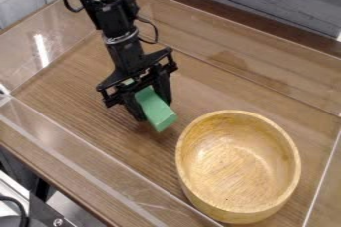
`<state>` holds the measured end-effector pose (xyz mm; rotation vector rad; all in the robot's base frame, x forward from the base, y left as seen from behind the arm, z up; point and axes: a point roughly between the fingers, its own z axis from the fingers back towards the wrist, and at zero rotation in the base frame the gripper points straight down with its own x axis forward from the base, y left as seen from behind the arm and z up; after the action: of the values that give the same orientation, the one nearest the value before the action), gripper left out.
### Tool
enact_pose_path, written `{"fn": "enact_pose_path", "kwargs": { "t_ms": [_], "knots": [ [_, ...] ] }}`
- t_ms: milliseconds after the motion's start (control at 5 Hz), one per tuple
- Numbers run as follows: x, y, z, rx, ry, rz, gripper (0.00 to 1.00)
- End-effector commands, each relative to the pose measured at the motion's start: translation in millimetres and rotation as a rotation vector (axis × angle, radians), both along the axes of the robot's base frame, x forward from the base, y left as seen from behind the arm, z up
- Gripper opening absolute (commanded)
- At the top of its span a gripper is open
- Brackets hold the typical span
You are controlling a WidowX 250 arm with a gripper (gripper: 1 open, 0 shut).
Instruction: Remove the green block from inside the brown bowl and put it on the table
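The green block (pixel 158 112) hangs tilted just above the table (pixel 80 102), to the left of the brown bowl (pixel 242 163). My gripper (pixel 143 96) is shut on the block's upper end, with black fingers on either side of it. The block's lower end points toward the bowl's near-left rim and stays apart from it. The bowl sits at the front right and holds nothing visible inside.
Low clear plastic walls (pixel 80 156) edge the table along the front and left. The black arm (pixel 107 12) reaches in from the upper left. A grey wall runs along the back.
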<state>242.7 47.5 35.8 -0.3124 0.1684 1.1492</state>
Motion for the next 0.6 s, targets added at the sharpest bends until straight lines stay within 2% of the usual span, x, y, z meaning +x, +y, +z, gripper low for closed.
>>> {"fn": "enact_pose_path", "kwargs": {
  "t_ms": [0, 400],
  "knots": [
    [8.7, 7.7, 9.5, 0.019, -0.041, -0.002, 0.0],
    [9.1, 8.5, 8.0, 0.016, -0.035, -0.023, 0.0]
  ]
}}
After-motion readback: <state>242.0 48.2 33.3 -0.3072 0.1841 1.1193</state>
